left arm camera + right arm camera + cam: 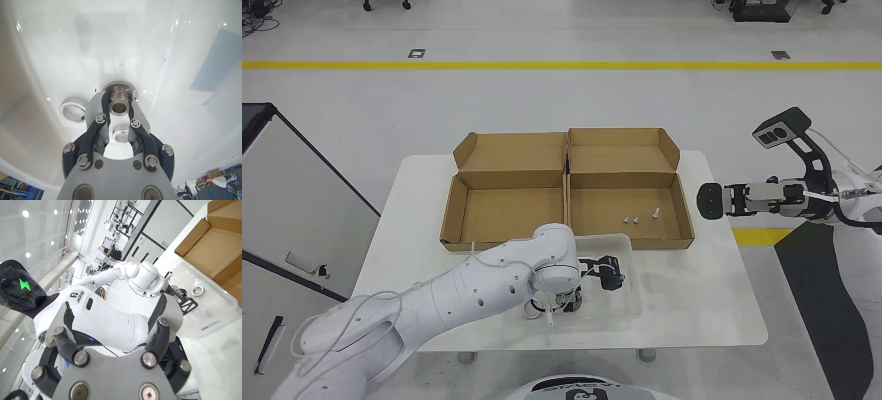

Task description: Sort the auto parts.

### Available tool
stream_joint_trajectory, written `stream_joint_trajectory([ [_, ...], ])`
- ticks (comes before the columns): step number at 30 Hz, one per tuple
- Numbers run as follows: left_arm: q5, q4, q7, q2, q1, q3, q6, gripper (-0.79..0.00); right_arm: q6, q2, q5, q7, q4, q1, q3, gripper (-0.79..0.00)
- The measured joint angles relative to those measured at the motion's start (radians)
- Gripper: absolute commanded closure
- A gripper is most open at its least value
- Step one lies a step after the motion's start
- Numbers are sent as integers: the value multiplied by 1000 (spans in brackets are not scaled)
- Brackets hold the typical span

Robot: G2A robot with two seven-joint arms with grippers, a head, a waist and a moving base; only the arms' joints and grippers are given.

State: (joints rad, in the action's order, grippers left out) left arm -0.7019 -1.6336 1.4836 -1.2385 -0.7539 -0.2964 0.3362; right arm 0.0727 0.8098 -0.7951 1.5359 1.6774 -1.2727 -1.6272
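White tray (132, 47) | left hand (119, 98) grips flanged bushing (119, 108); ring (72, 111), collar (121, 135) just beside | right hand (115, 306) wide open

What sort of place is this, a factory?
Likely a robotics lab or test hall: a floor with a yellow line, a table bearing two boxes and a bin of metal parts, the left claw shut on a bush, and equipment racks behind.

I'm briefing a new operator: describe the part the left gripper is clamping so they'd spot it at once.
Find the white tray beside the cardboard boxes. Inside it, the left gripper clamps a flanged bushing. Unlike the two plain silver rings beside it, it is darker, a tube on a wide flange.
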Motion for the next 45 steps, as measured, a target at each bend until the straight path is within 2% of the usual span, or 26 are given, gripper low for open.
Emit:
stream_joint_trajectory([
  [4, 31, -64, 15, 10, 28, -12, -15, 0, 0, 0, 0, 0, 0, 0, 0, -785],
  [9, 89, -149, 52, 30, 101, 2, -52, 0, 0, 0, 0, 0, 0, 0, 0, -785],
  [12, 119, -157, 53, 36, 127, 7, -52, 0, 0, 0, 0, 0, 0, 0, 0, -785],
  [22, 117, -155, 51, 36, 124, 6, -53, 0, 0, 0, 0, 0, 0, 0, 0, -785],
  [24, 113, -150, 22, 42, 116, -11, -61, 0, 0, 0, 0, 0, 0, 0, 0, -785],
  [27, 157, -175, -21, 71, 100, -92, -67, 0, 0, 0, 0, 0, 0, 0, 0, -785],
  [30, 216, -220, -35, 123, 56, -218, -49, 0, 0, 0, 0, 0, 0, 0, 0, -785],
  [34, 301, -291, -95, 194, -54, -410, 13, 0, 0, 0, 0, 0, 0, 0, 0, -785],
  [38, 446, -293, -232, 247, -187, -618, 156, 0, 0, 0, 0, 0, 0, 0, 0, -785],
  [41, 531, -265, -324, 265, -255, -713, 262, 0, 0, 0, 0, 0, 0, 0, 0, -785],
  [45, 633, -209, -441, 270, -288, -765, 394, 0, 0, 0, 0, 0, 0, 0, 0, -785],
])
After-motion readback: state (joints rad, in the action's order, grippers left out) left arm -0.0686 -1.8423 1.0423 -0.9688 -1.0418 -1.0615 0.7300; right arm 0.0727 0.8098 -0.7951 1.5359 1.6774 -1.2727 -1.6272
